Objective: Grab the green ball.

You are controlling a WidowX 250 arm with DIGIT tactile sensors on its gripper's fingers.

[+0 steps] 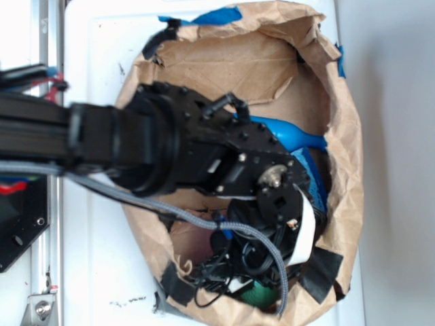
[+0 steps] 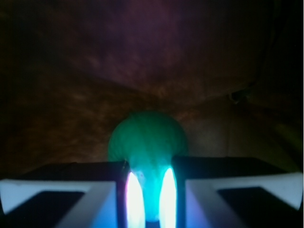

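While black robot arm (image 1: 156, 146) reaches down into crumpled brown paper bag (image 1: 272, 61), small round matte green ball (image 2: 147, 142) sits pinched between gripper (image 2: 148, 202) fingers, glowing pads (image 2: 134, 199) pressed on its near side. Exterior view: ball just visible at bag's lower edge beneath wrist, grey braided cable (image 1: 136, 200) crossing over. Blue scrub brush (image 1: 289, 134) lies just beside, partly hidden by arm. Black tape patches (image 1: 323, 272) on bag rim.

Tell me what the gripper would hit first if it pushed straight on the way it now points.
The green ball. In the wrist view it sits directly ahead of the gripper, its near side already between the glowing fingertips. Whether they touch it is unclear. Behind it is only the brown paper bag.
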